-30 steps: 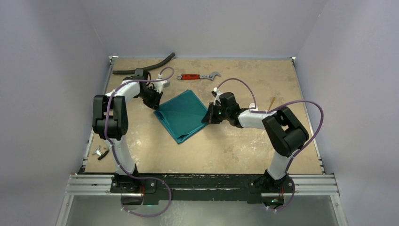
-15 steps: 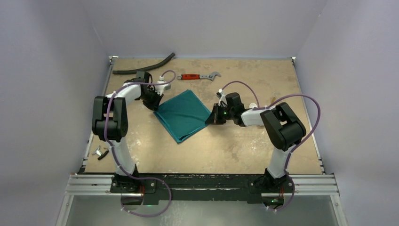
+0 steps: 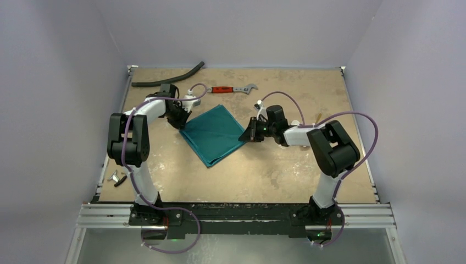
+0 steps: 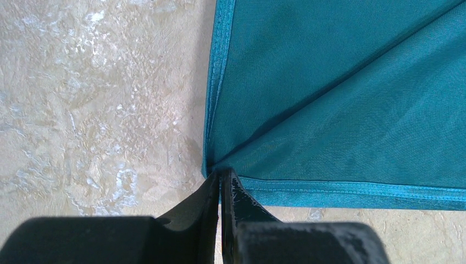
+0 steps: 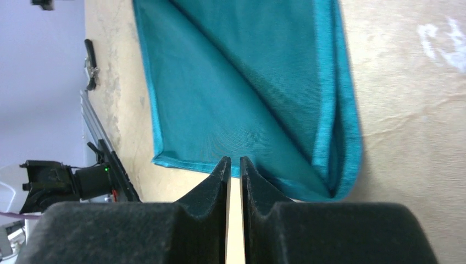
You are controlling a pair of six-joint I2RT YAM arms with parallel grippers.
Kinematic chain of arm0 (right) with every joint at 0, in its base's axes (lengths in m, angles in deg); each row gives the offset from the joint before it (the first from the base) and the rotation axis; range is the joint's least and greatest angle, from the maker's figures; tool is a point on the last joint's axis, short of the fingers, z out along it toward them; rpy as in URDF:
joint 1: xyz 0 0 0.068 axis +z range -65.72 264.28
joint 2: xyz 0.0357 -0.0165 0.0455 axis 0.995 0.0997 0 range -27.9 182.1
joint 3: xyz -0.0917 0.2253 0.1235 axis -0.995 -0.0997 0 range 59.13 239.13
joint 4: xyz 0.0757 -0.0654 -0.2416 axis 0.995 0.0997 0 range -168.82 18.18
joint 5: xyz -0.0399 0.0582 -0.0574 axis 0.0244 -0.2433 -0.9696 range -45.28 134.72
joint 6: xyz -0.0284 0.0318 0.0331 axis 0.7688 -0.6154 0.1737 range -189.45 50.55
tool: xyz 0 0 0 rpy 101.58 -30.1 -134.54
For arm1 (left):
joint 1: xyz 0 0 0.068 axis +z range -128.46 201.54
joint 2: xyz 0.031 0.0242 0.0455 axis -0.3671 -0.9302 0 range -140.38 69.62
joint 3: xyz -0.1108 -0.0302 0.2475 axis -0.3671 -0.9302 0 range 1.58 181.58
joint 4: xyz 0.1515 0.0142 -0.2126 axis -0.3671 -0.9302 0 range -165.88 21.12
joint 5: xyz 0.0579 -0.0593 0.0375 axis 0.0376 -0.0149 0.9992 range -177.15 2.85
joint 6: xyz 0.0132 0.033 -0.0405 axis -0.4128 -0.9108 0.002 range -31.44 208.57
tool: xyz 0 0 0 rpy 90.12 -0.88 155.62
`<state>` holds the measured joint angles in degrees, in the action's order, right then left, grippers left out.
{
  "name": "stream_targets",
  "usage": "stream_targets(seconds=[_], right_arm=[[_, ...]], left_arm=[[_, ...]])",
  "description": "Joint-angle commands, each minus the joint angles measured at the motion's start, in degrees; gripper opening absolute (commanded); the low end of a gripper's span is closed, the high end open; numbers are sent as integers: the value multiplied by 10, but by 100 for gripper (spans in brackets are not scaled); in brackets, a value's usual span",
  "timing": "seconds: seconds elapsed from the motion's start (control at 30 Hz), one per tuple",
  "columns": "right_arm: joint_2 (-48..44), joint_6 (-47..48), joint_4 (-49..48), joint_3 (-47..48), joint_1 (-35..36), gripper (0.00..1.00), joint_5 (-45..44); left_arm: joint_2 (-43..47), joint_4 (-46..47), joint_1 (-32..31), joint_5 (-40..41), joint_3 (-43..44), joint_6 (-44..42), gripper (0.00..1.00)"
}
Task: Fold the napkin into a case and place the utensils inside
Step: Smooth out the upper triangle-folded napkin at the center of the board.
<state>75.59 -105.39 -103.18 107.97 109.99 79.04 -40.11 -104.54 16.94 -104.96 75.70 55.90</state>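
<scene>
Napkin of plain teal-green cloth (image 3: 213, 133) lies folded at the overhead frame's centre. Left gripper (image 4: 221, 175) is clamped on its corner; right gripper (image 5: 231, 162), fingers barely parted, holds nothing. Lifting away gently and straight up would probably leave the layers aligned.

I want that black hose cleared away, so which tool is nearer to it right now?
Left. The left tool sits at the left corner of the napkin, in front of the hose; the right tool is at the right corner, across the napkin.
</scene>
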Motion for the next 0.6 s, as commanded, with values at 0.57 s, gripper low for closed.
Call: stream_targets(seconds=[0.57], right_arm=[[-9, -26, -91, -14, -64, 12, 91]], left_arm=[[29, -4, -2, 8, -1, -24, 4]])
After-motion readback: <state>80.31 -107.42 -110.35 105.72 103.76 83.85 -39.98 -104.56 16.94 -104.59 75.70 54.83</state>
